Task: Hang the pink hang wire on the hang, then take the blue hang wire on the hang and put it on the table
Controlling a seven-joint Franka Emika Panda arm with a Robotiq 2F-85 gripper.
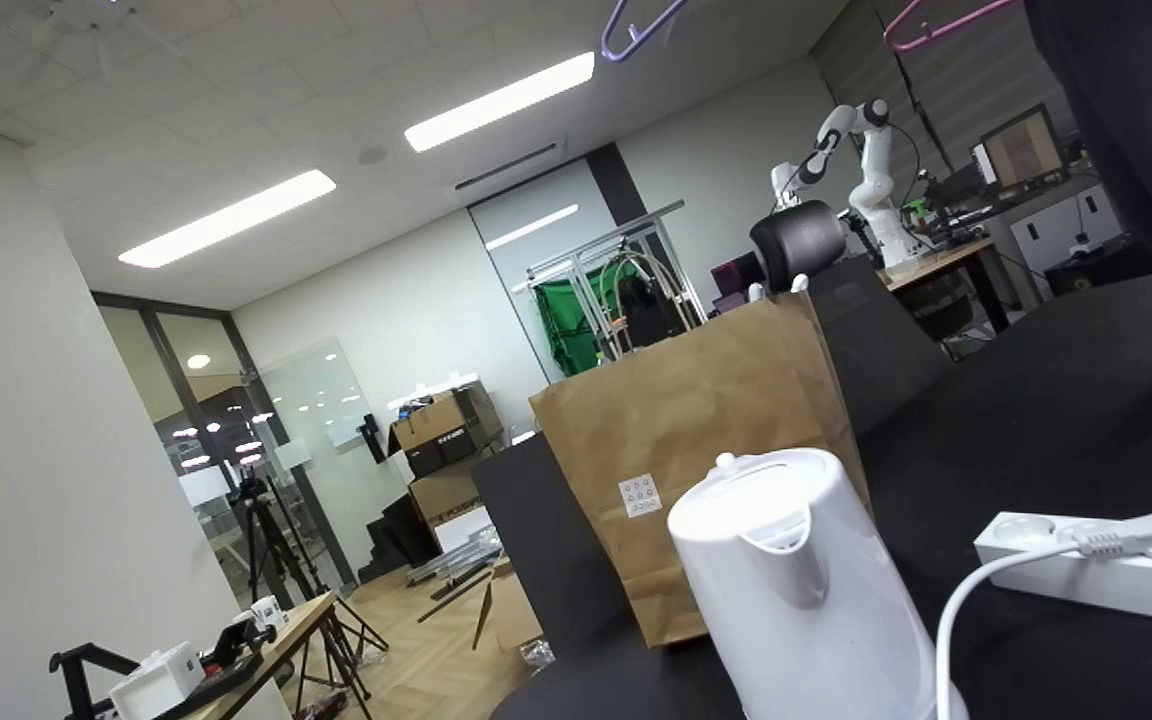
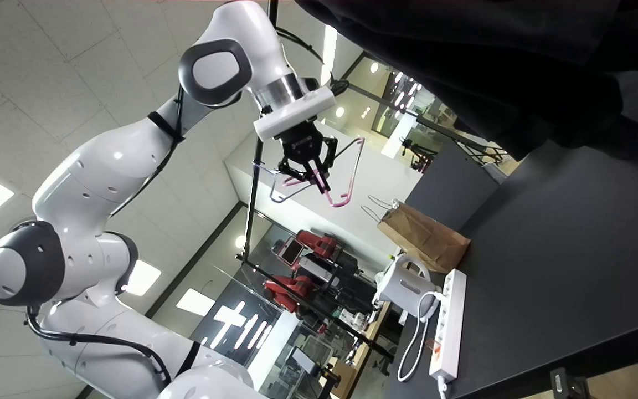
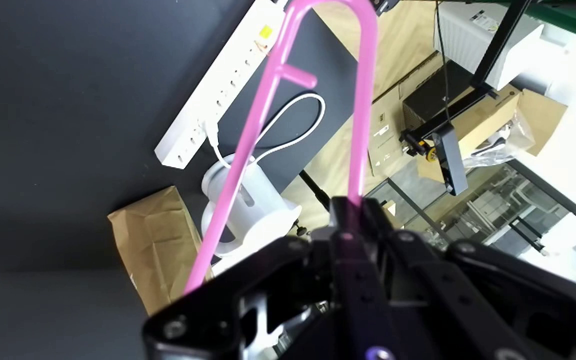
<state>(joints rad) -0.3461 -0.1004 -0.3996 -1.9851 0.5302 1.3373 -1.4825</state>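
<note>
Pink clothes hanger [image 3: 252, 125] sits clamped in the claw [image 3: 354, 205] above the black surface [image 3: 68, 125]; a violet clothes hanger [image 1: 644, 38] shows in both exterior views.

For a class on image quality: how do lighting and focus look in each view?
Both exterior views: ceiling lights burn out to white, and the framing tilts. Wrist view: the right side is partly washed out, and the fingers look softer than the pink hanger.
</note>
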